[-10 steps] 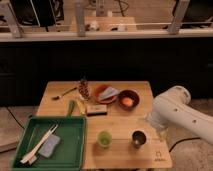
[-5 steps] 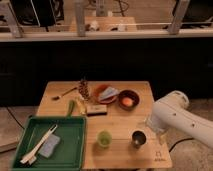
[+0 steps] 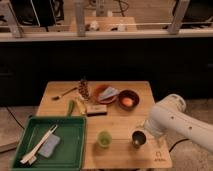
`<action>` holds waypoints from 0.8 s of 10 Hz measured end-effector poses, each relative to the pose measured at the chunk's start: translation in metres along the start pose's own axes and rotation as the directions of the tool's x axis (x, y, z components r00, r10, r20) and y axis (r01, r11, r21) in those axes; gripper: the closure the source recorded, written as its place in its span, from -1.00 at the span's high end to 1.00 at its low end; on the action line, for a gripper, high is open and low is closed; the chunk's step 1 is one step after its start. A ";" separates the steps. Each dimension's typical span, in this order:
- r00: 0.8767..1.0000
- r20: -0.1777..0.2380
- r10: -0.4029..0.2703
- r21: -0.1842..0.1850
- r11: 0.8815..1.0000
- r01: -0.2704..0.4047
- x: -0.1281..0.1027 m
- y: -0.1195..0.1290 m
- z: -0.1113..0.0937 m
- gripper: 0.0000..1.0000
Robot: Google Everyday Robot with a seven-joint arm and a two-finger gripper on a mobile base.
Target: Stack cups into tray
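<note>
The translucent light-green cup (image 3: 104,138) stands upright on the wooden table near its front edge. The dark metal cup (image 3: 138,138) stands upright a little to its right. The large dark-green tray (image 3: 70,150) lies at the front left and has no cup in it. My gripper (image 3: 146,132) is at the end of the white arm (image 3: 175,122), low at the right, close beside the metal cup's right side. The arm hides most of it.
The tray holds pale wooden utensils (image 3: 37,145) and a grey-blue sponge (image 3: 49,146). Further back are a dark red-brown bowl (image 3: 128,100), an orange plate (image 3: 102,93) with a cloth, a pine cone (image 3: 84,89), a brown block (image 3: 96,109) and a green vegetable (image 3: 71,106).
The white arm has sunk slightly and edged toward the metal cup. Both cups and the tray have not moved.
</note>
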 end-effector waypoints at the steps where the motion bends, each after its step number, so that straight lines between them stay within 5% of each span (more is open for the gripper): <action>1: 1.000 0.003 -0.003 -0.001 1.000 0.003 -0.001 0.001 0.002 0.60; 4: 0.997 0.011 -0.071 0.061 0.996 0.070 -0.006 -0.004 -0.007 0.60; 6: 0.985 0.011 -0.174 0.101 0.980 0.172 -0.014 -0.006 -0.011 0.60; 8: 0.954 0.008 -0.300 0.132 0.946 0.296 -0.024 -0.012 -0.011 0.60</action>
